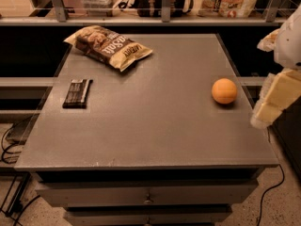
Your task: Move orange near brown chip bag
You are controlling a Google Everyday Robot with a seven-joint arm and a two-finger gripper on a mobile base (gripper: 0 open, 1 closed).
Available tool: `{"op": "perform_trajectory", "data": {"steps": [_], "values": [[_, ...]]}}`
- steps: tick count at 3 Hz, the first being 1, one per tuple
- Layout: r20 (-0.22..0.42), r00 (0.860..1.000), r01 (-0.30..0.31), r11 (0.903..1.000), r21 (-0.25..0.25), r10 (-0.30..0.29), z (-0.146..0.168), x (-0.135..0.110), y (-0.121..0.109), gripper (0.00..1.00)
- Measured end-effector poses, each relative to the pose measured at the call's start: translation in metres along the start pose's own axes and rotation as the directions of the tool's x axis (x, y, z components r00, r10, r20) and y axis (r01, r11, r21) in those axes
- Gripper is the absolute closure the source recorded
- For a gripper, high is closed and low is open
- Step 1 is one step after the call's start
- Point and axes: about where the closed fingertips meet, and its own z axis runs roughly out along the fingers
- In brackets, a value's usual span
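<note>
The orange (pixel 224 91) sits on the grey table (pixel 155 121) near its right edge. The brown chip bag (pixel 109 46) lies crinkled at the far left of the tabletop, well away from the orange. My gripper (pixel 275 100), pale cream, hangs at the right edge of the view, just right of the orange and off the table's side. It does not touch the orange and holds nothing that I can see.
A flat black bar-shaped packet (pixel 77 92) lies on the left part of the table. Behind the table runs a railing (pixel 164 18) with bags and items on a counter. Drawers (pixel 148 197) are below the tabletop. Cables lie on the floor.
</note>
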Motion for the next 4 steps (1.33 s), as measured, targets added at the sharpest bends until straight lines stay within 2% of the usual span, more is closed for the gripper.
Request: {"op": "perform_trajectory", "data": {"steps": [2, 3, 4], "values": [[0.133, 0.988, -0.082, 0.9961, 0.032, 0.077, 0.043, -0.020, -0.035, 0.00], [0.165, 0.979, -0.121, 0.9926, 0.005, 0.119, 0.073, -0.022, -0.053, 0.00], [0.158, 0.977, -0.141, 0.9896, -0.026, 0.144, 0.100, -0.020, -0.063, 0.00]]}}
